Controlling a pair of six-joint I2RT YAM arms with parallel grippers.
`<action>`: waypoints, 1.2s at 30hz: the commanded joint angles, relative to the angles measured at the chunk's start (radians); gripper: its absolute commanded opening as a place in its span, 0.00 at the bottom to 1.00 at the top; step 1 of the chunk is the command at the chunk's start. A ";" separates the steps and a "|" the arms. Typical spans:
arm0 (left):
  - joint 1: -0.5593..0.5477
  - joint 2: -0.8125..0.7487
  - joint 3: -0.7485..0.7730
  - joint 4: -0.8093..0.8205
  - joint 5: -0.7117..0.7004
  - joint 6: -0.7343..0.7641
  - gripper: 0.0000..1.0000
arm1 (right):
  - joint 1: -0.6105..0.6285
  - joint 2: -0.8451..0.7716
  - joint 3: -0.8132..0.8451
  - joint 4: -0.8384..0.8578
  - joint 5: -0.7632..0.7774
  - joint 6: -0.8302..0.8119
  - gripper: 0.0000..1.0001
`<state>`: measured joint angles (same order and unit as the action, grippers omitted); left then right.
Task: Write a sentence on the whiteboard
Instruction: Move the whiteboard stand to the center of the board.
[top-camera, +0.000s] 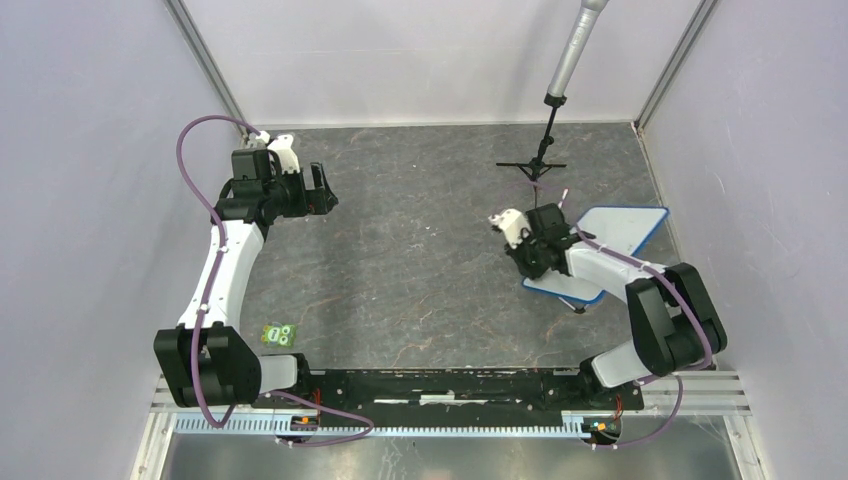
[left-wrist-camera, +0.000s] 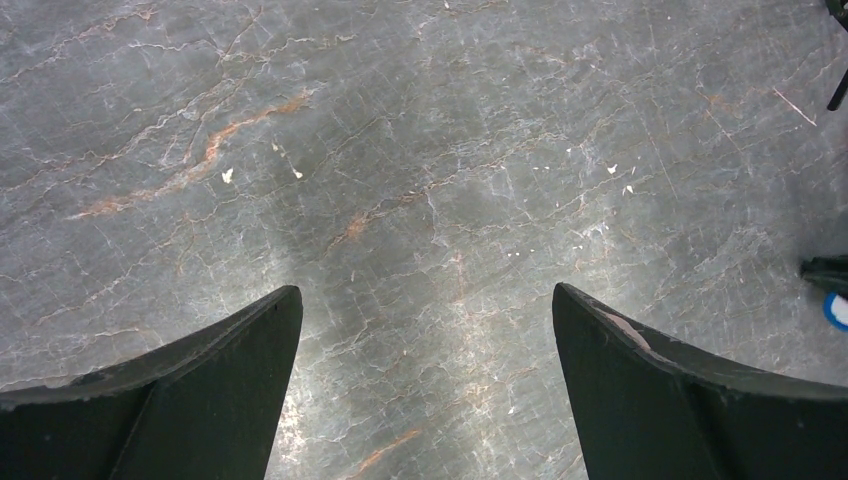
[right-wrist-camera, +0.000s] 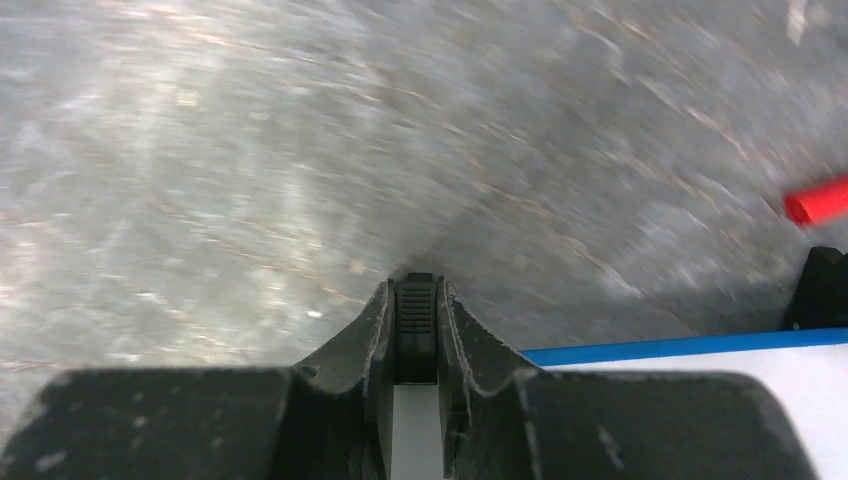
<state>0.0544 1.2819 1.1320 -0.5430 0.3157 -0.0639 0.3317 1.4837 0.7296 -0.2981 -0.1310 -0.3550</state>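
Note:
The whiteboard (top-camera: 625, 230) lies at the right of the table, white with a blue rim, partly under my right forearm. Its blue edge shows in the right wrist view (right-wrist-camera: 680, 347), and a corner shows at the right edge of the left wrist view (left-wrist-camera: 838, 310). No red writing shows on the visible part of the board. My right gripper (top-camera: 528, 262) is over the board's left edge, shut on a marker (right-wrist-camera: 416, 310) with a black ribbed end and a pale body. My left gripper (top-camera: 320, 190) is open and empty at the far left, above bare table (left-wrist-camera: 425, 290).
A small black tripod (top-camera: 535, 165) with a grey pole stands behind the board. A red cap-like piece (right-wrist-camera: 818, 200) lies on the table to the right. A green card (top-camera: 278, 335) lies near the left arm's base. Walls close the left, back and right.

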 joint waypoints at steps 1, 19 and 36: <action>-0.003 -0.007 0.005 0.032 -0.012 -0.042 1.00 | 0.171 0.044 -0.024 -0.120 -0.170 -0.013 0.00; 0.009 0.064 0.063 -0.035 -0.107 -0.057 1.00 | 0.636 0.282 0.275 -0.364 -0.091 -0.512 0.00; 0.012 0.079 0.017 0.000 0.128 0.037 1.00 | 0.622 0.171 -0.075 -0.240 0.445 -0.898 0.27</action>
<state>0.0612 1.3682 1.1522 -0.5770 0.3508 -0.0803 1.0050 1.5944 0.7696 -0.4458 0.2043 -1.2049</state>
